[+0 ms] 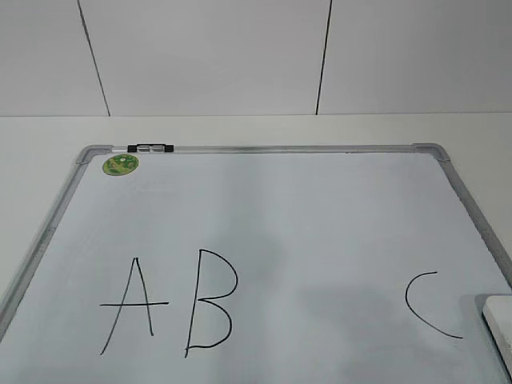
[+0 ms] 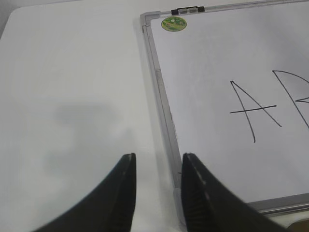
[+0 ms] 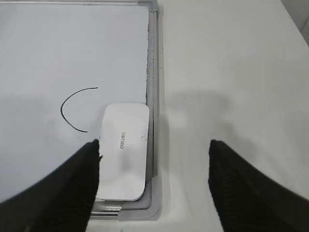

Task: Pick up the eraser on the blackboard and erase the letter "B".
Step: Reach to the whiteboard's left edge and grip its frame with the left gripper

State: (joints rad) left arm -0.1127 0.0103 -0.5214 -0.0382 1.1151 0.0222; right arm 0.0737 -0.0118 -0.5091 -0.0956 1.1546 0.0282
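Note:
The blackboard (image 1: 304,232) is a pale whiteboard with a silver frame and lies flat on the table. The letter "B" (image 1: 210,302) is drawn in black between an "A" (image 1: 132,306) and a "C" (image 1: 428,306). The eraser (image 3: 124,151), a white glossy block with small grey lettering, lies in the board's near right corner beside the "C" (image 3: 75,108); its edge shows in the exterior view (image 1: 500,328). My right gripper (image 3: 153,150) is open above it; the left finger is over the eraser's left edge and the right finger over bare table. My left gripper (image 2: 157,162) is open and empty over the board's left frame.
A round green sticker (image 1: 121,165) and a small black-and-silver clip (image 1: 150,147) sit at the board's far left corner. White table (image 2: 72,96) surrounds the board. A tiled wall (image 1: 240,56) stands behind.

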